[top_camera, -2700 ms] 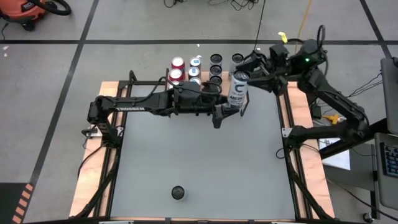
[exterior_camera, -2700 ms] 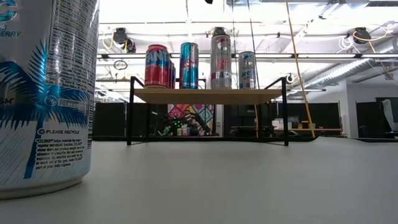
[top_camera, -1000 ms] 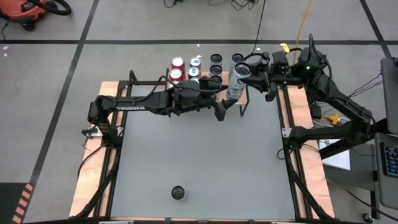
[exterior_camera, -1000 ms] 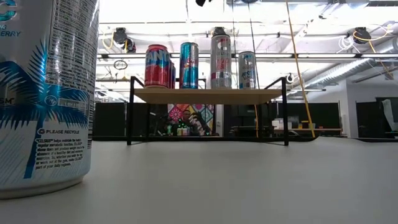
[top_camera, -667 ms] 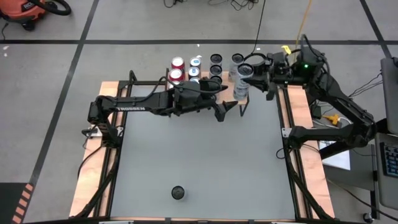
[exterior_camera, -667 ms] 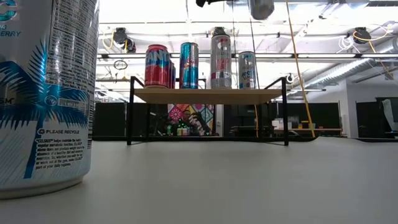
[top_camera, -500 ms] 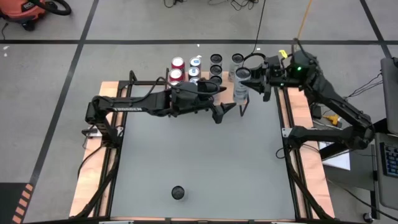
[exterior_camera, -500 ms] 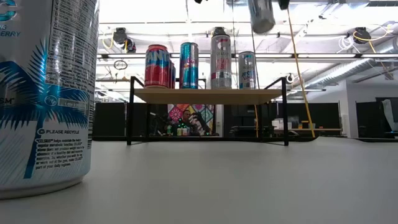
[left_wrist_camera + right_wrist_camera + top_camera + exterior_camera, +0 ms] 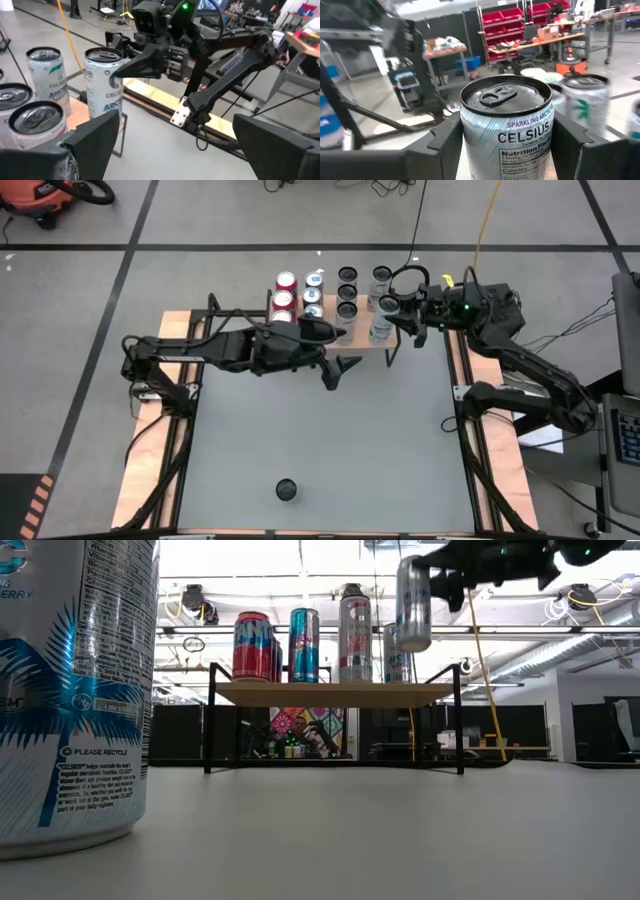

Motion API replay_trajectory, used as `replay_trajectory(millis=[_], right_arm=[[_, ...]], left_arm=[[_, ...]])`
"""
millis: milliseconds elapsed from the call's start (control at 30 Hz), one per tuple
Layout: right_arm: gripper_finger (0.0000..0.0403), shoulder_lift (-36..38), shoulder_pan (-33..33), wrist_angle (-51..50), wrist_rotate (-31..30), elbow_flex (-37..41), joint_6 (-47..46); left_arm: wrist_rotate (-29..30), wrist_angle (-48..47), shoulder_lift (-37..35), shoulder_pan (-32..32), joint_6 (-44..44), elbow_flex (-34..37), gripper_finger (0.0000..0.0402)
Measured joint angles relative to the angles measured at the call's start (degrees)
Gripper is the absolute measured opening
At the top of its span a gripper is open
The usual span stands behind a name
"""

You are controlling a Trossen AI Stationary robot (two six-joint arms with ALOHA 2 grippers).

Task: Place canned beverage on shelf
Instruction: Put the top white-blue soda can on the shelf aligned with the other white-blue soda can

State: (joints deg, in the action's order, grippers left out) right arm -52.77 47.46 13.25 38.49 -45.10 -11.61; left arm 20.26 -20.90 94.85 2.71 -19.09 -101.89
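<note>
Two grippers: one at work, one free.
Right gripper [image 9: 506,145]: fingers closed on the silver can [image 9: 413,603], one at each side.
Silver can: upright, lifted above the right end of the shelf [image 9: 335,694], not touching it.
Left gripper [image 9: 338,370]: fingers wide apart, holding nothing, over the table [image 9: 330,440] near the shelf.
Shelf: several cans standing on it.

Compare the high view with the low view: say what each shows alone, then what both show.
High only: the left gripper, open, off the shelf's front; the whole table; can tops from above. Low only: the held can hanging clear above the shelf at its right end; the shelf's legs; a big near can seen side-on. Both: the right gripper shut on the held can, and shelved cans.
</note>
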Motion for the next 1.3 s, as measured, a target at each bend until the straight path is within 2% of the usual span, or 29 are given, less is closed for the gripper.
replay_trajectory(millis=[167,367,800,1300], right_arm=[[0.0198,-4.0,4.0,1.2,3.7,0.2,4.1],[0.0198,-8.3,7.1,2.4,9.5,0.2,4.6],[0.0198,-11.0,8.4,3.0,9.5,0.2,13.9],[0.0202,-14.5,8.4,7.5,8.1,0.2,12.5]], left_arm=[[0.1,-0.7,-0.1,0.2,-0.1,0.0,0.0391],[1.6,-0.8,-0.2,0.2,-0.1,0.0,0.0391],[2.5,-1.2,-0.2,0.2,-0.1,0.0,0.0391],[2.5,-1.2,-0.1,0.2,-0.1,0.0,0.0391]])
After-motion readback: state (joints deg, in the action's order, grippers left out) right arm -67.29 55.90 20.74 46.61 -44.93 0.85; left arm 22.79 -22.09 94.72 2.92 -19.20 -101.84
